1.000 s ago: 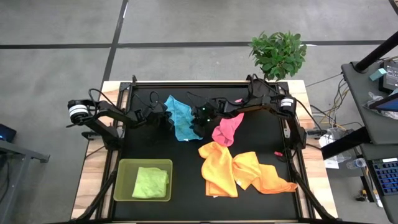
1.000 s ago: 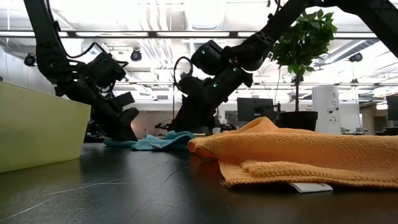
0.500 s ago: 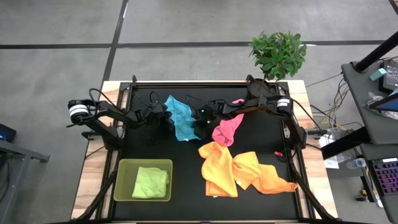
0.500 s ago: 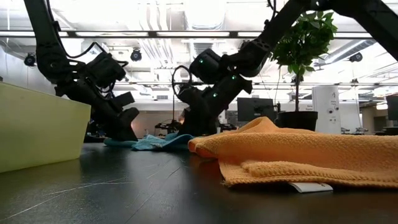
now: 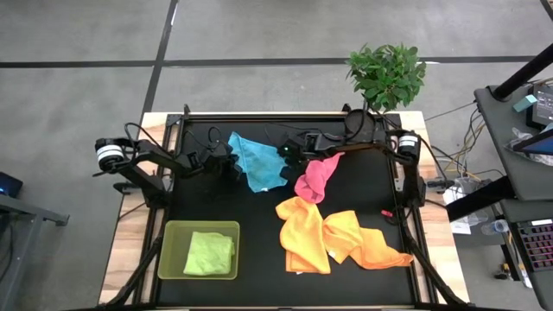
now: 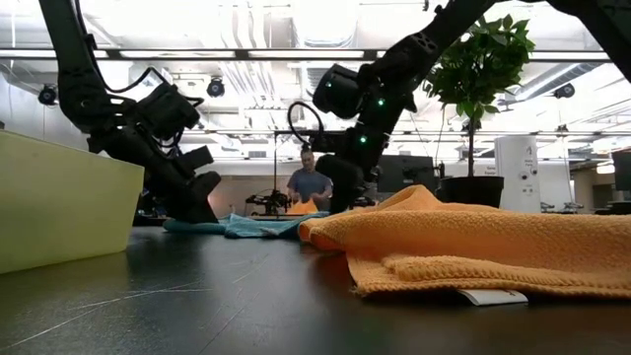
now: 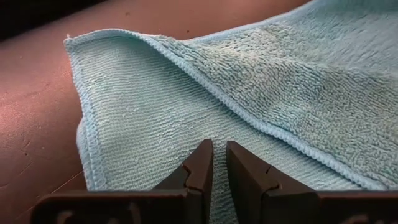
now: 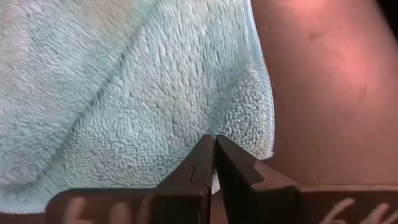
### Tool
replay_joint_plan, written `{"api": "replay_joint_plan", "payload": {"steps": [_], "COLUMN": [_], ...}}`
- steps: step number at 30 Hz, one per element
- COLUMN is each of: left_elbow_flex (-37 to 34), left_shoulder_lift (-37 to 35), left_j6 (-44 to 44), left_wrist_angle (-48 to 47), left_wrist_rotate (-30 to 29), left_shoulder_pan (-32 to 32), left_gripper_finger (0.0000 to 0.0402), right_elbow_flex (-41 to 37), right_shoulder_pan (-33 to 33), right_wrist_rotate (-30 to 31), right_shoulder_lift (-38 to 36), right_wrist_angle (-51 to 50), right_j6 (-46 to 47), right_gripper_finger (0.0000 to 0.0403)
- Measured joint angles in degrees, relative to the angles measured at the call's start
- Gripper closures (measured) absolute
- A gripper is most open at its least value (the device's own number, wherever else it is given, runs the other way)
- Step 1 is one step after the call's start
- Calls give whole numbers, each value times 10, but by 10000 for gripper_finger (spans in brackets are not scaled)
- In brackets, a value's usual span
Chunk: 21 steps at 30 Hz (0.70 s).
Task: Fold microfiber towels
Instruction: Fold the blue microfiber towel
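Note:
A light blue towel [image 5: 257, 161] lies on the black table top at the far middle, between my two grippers. My left gripper [image 5: 232, 166] is shut on its left side and my right gripper [image 5: 284, 156] on its right edge. A pink towel [image 5: 315, 178] lies crumpled just right of it. Two orange-yellow towels [image 5: 304, 233] [image 5: 367, 244] lie bunched nearer the front. A lime green towel [image 5: 209, 253] lies folded in the green tray [image 5: 173, 231] at the front left. My left gripper pinches the light blue towel near its left edge [image 7: 186, 140] between its two fingers, slanting down from the table's left. The cloth lies on the table there, with a hemmed fold [image 7: 249, 112] running across just beyond the fingertips. My right gripper pinches the towel's right edge [image 8: 252, 134] between its two fingers, slanting down from the table's right. The fingers hide the pinched spot, so I cannot tell whether it is one layer or several. The cloth bulges beside the fingertips and stays low over the table.
A potted plant [image 5: 386, 76] stands beyond the table's far right corner. A person [image 6: 309, 185] sits in the room behind the table. The orange towel [image 6: 463, 247] fills the right foreground of the low view. Bare black table top lies at the far left and near middle.
My right gripper has shut on the blue towel's right edge, tipped and turned, and drawn toward the table's right edge and a little up. The towel's right part has spread out to the right. Its left part has stayed under my left gripper.

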Motion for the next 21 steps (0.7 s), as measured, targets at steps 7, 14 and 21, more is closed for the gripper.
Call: {"api": "replay_joint_plan", "payload": {"steps": [7,14,21], "left_elbow_flex": [0,0,-1], "left_shoulder_lift": [12,12,12], "left_j6": [0,0,4], "left_wrist_angle": [-1,-2,17], "left_wrist_rotate": [0,1,0], "left_shoulder_pan": [0,0,0], "left_gripper_finger": [369,369,369], "right_elbow_flex": [4,34,33], "right_shoulder_pan": [-17,-24,30], "right_wrist_rotate": [1,0,-35], "right_shoulder_lift": [-2,-9,-5], "right_wrist_angle": [-22,-60,-2], "right_j6": [8,-1,-34], "right_gripper_finger": [332,277,255]}}
